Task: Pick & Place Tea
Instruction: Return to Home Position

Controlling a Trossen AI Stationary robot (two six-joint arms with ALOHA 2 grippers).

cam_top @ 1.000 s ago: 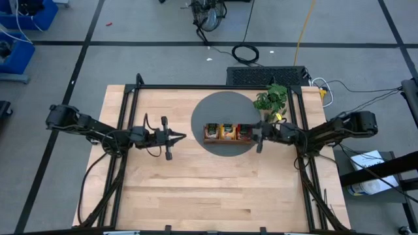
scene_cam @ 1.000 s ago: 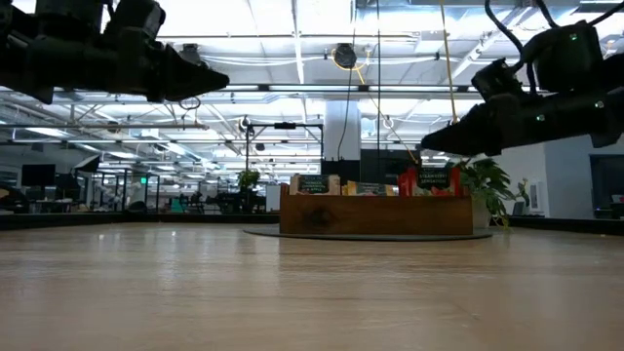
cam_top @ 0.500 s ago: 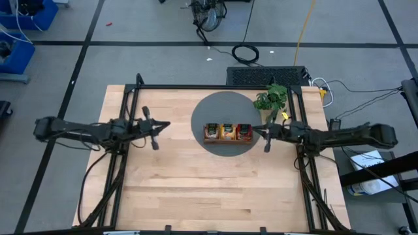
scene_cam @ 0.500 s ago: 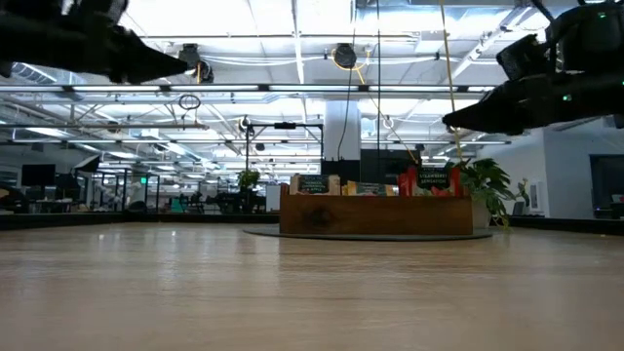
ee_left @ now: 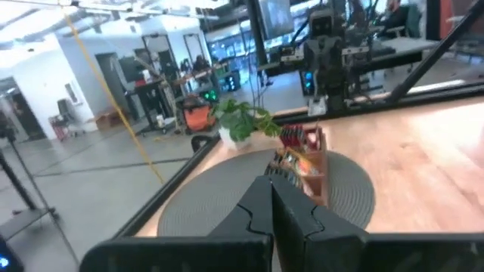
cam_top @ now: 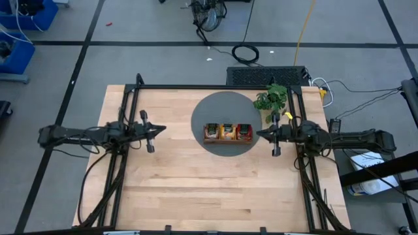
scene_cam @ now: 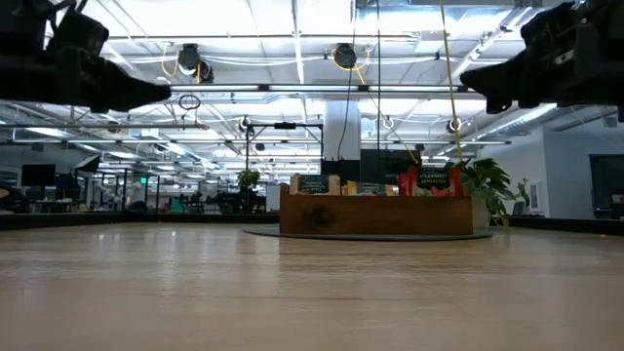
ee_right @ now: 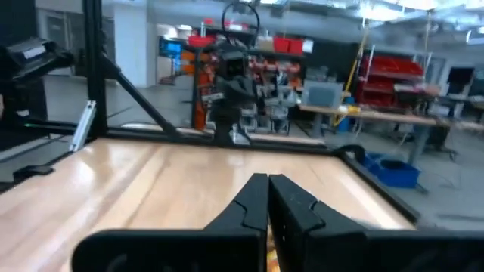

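The tea sachets stand upright in a brown wooden tray (cam_top: 206, 139) on a round grey mat (cam_top: 215, 108). Dark-printed ones (cam_top: 213, 132) are in its left compartment, orange-yellow ones (cam_top: 228, 132) in the middle and red ones (cam_top: 243, 132) on the right. In the low view their tops (scene_cam: 429, 179) stick up above the tray wall (scene_cam: 375, 216). My left gripper (cam_top: 163, 129) hangs shut and level, well left of the tray. My right gripper (cam_top: 258, 134) hangs shut and level just right of the tray, above the table. Neither holds anything.
A small green plant (cam_top: 271, 98) stands at the far right, behind the mat's edge. A black frame (cam_top: 196, 87) runs along the table's far edge and sides. Bare wood (cam_top: 209, 189) fills the near half of the table.
My right gripper has drawn back from over the tray's right end toward the table's right edge, rising and tipping up to level. My left gripper has drawn back toward the table's left edge, staying level. The tray and sachets have kept still.
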